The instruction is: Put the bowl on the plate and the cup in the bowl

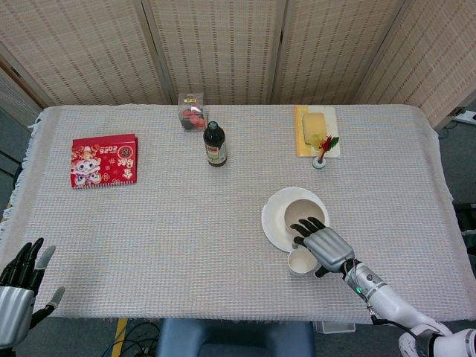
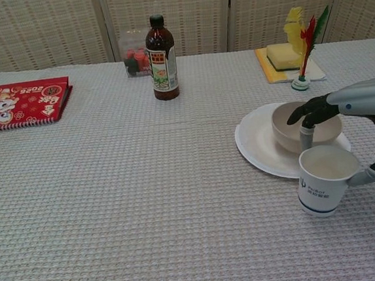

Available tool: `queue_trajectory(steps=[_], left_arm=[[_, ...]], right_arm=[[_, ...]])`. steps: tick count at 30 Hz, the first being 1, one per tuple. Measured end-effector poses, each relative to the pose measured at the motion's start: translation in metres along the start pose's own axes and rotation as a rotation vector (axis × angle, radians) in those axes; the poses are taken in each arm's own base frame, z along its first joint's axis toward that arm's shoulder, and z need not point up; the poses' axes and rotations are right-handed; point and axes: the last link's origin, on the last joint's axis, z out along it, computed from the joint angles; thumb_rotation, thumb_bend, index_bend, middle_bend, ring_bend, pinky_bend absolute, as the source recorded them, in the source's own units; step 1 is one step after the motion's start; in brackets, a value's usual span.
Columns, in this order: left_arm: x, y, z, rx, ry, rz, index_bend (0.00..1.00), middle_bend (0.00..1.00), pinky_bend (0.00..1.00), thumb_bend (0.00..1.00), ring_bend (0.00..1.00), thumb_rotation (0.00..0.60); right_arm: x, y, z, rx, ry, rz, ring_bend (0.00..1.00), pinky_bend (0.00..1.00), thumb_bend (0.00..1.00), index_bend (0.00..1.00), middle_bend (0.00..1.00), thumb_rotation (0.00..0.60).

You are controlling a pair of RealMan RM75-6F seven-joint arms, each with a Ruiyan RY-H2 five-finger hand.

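woven reed screens stand ahead of us, and before us lies a table under a grey waffle-weave cloth [image 1: 149,223]. on its right part we see the round white plate [image 1: 272,220] with the shallow beige bowl [image 1: 301,212] sitting in it. just beside the plate's near rim stands the white paper cup with a blue band [image 2: 322,178], upright on the cloth and outside the bowl. our right hand [image 1: 325,247] reaches over the cup from the right: in the chest view one finger comes down at the cup's far rim and the thumb [image 2: 367,176] lies against its right wall, the other fingers stretched toward the bowl. we cannot tell whether the cup is truly gripped or only touched. our left hand [image 1: 18,286] hangs off the table's near left corner, fingers apart and holding nothing. farther back stand a dark brown glass bottle [image 1: 215,144], a small clear box with red things inside [image 1: 192,111], a red printed booklet [image 1: 103,160] at the left, a yellow block on a yellow mat [image 1: 315,129], and a small stand with red and yellow feathers [image 2: 300,48].
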Motion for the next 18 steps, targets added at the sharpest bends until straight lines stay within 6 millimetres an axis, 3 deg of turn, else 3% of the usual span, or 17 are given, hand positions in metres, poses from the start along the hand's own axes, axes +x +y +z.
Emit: queue_trajectory(steps=[7,18], left_arm=[[-0.001,0.0,0.0,0.0,-0.003,0.001,0.0,0.0,0.26,0.31,0.0,0.6],[-0.004,0.001,0.002,-0.001,-0.015,0.01,0.0,0.0,0.26,0.31,0.0,0.6]], right_arm=[[0.01,0.0,-0.003,-0.005,0.043,0.011,0.0,0.0,0.21,0.53,0.08,0.6],[0.062,0.008,-0.01,-0.031,0.246,0.048,0.0,0.0,0.21,0.53,0.08,0.6]])
